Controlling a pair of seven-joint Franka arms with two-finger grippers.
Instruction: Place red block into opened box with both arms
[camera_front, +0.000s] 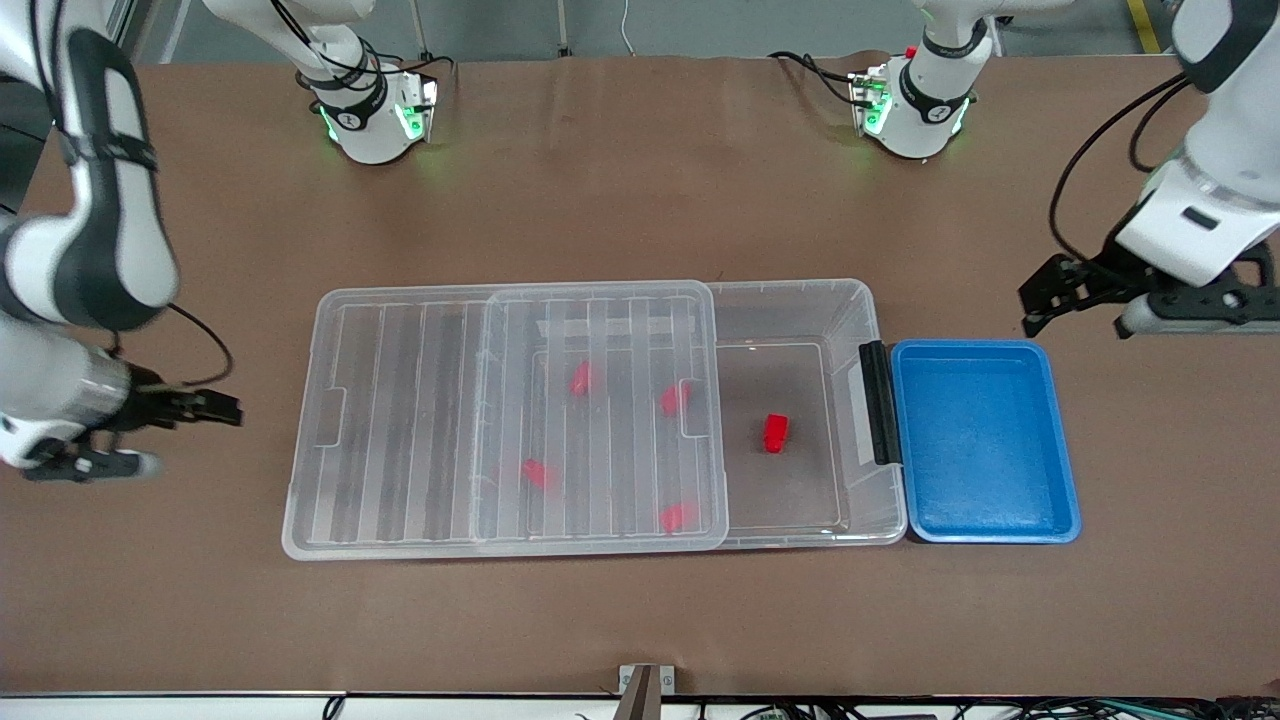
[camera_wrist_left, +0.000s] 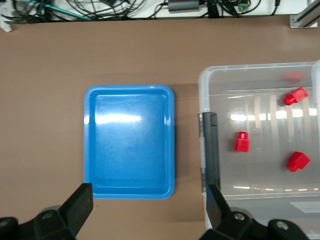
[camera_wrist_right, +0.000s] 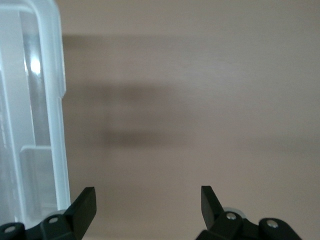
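Front view: I see the red block (camera_front: 775, 433), small, bright, stepped, in the box (camera_front: 850, 310), uncovered end, the lid's (camera_front: 500, 420) three o'clock.

Left wrist view: left gripper (camera_wrist_left: 150, 205) fingers spread above the blue tray (camera_wrist_left: 130, 142).

Right wrist view: right gripper (camera_wrist_right: 148, 204) fingers spread over the worktop (camera_wrist_right: 200, 100).

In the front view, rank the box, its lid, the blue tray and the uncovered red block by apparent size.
1. lid, slid partly off
2. box, slightly smaller
3. blue tray
4. red block

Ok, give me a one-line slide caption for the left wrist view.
Open left gripper hovers over the blue tray; beside it, the clear box holds red blocks.
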